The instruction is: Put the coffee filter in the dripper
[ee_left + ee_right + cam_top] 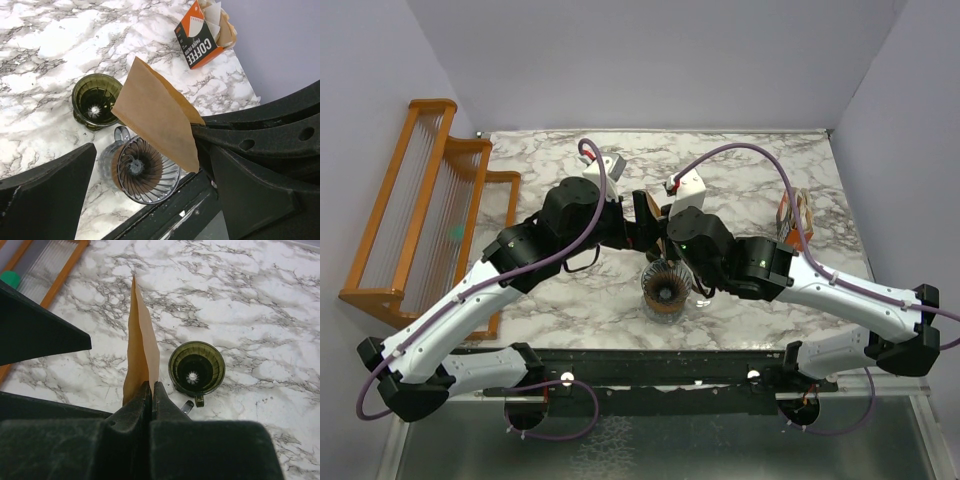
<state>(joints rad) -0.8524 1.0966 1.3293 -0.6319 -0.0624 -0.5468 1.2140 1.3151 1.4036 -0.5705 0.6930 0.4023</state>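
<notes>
Not done: the dripper (196, 367) sits empty on the marble table (770, 170). The coffee filter (160, 117), here a flat tan folded paper, is up in the air near it, pinched in the pressed-together right gripper (151, 388). The left gripper (144, 140) is spread wide and grips nothing. Count: one held filter, one green cup, one clear glass dripper (145, 172), one filter box (200, 40), one wooden rack (410, 220).

A robotics lab test cell, not a real kitchen: plain grey walls (650, 60) box in a marble-patterned table (820, 170), with two robot arms (460, 320) (850, 295) bolted to a black rail (660, 368) at its near edge. The dripper (95, 97), a coffee-filter box (200, 40) and a wooden rack (415, 215) are the props
</notes>
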